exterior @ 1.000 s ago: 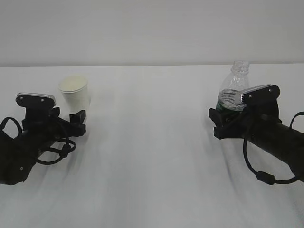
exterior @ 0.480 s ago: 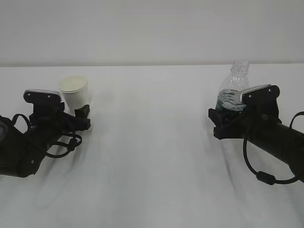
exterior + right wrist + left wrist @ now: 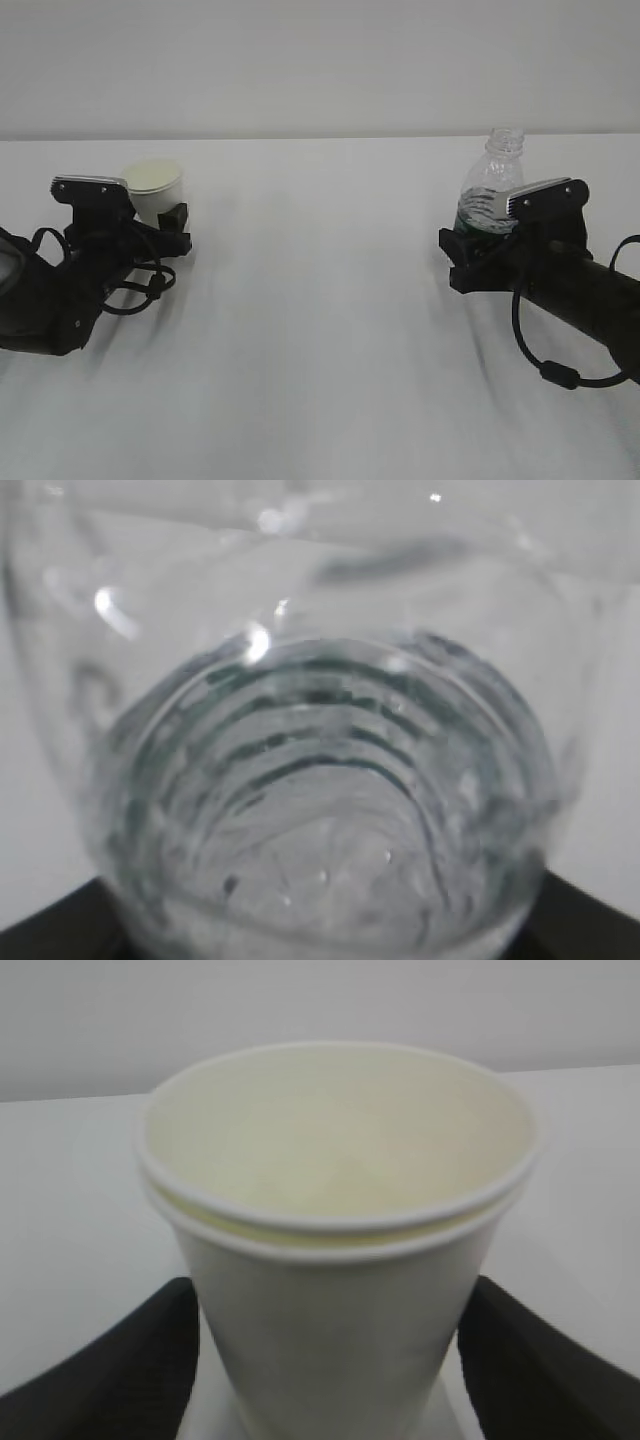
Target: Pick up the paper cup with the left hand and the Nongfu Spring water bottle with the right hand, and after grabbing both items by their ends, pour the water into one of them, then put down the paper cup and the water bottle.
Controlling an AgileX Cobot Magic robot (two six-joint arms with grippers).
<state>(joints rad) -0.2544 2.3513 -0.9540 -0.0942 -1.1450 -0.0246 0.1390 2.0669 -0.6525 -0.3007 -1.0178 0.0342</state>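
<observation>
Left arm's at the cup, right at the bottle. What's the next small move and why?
Probably close the left gripper on the paper cup. The wrist view shows the cup upright between the two black fingers, with a slim gap at each side, so the jaws look open and nothing is gripped. The right gripper already sits at the base of the Nongfu Spring water bottle.

Off-white paper cup (image 3: 335,1260), pale yellowish inside; clear ribbed bottle (image 3: 492,185), dark green label; white surface (image 3: 320,330); black arms.

The clear ribbed Nongfu Spring water bottle (image 3: 320,810) fills the view, between dark tool fingers (image 3: 585,920).
</observation>
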